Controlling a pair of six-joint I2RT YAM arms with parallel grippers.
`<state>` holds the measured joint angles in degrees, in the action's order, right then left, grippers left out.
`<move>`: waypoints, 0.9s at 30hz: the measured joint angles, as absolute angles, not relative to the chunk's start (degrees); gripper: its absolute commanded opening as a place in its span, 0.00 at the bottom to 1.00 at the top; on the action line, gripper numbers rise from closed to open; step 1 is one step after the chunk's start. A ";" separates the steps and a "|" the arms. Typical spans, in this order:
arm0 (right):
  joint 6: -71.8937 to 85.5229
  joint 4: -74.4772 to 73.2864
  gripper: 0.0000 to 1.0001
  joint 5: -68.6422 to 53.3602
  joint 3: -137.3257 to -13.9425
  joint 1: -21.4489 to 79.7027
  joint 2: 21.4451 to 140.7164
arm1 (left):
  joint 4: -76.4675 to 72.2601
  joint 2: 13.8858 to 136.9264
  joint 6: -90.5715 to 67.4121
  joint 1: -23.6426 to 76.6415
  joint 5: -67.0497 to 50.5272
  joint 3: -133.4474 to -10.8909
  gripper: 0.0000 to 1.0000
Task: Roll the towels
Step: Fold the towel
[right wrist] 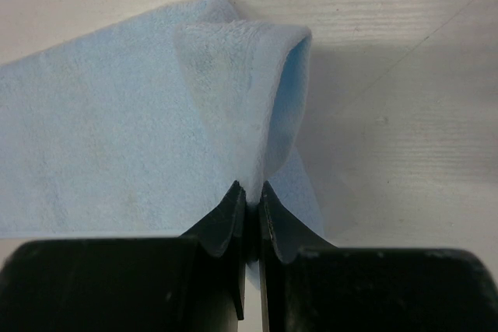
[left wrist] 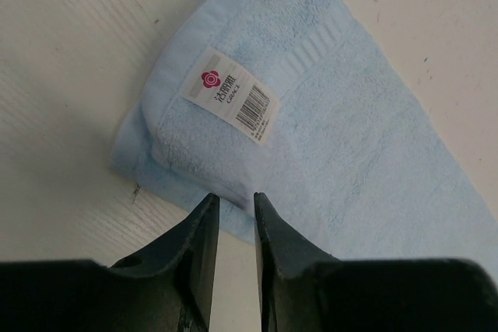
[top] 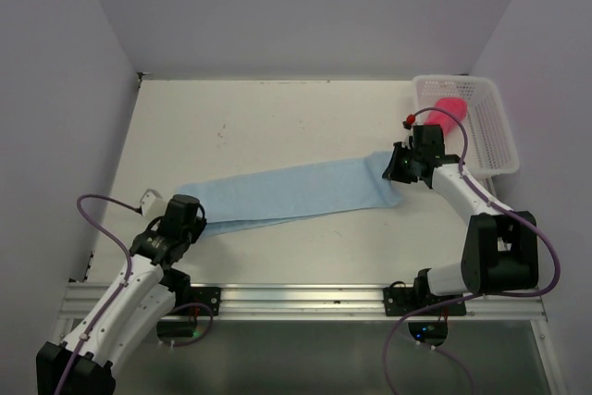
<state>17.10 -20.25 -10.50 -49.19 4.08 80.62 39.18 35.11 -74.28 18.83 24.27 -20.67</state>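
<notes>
Table (top: 277, 117) extends wide beyond both long edges of blue towel (top: 296, 191).

light blue towel (top: 287, 193): long folded strip lying flat, slanting from near left to far right | right end lifted, curling over | barcode label (left wrist: 229, 97) face-up at left end | red-pink towel (top: 448, 110): rolled, lying inside white basket (top: 499, 136), far right

The blue towel (left wrist: 366, 153) is matt, nubby terry cloth; its label (left wrist: 231, 96) looks smooth, perhaps paper; table (left wrist: 70, 60) matt, scuffed.
</notes>
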 measured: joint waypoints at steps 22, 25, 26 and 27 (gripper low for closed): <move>17.02 -24.84 0.00 -8.64 -51.29 4.08 79.09 | 33.93 38.26 -55.16 18.83 17.04 -33.21 0.40; 16.80 -26.22 0.00 -7.46 -52.97 4.08 77.91 | 30.11 42.26 -49.67 18.83 15.22 -34.79 0.41; 16.62 -26.79 0.00 -6.76 -53.67 4.08 77.49 | 28.91 43.97 -47.72 18.83 14.76 -35.66 0.41; 16.45 -27.49 0.00 -6.07 -54.48 4.08 77.10 | 28.05 45.32 -46.17 18.83 14.52 -36.47 0.42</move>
<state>16.45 -27.49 -6.07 -54.48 4.08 77.10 28.05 45.32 -46.17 18.83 14.52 -36.47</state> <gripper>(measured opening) 0.088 0.412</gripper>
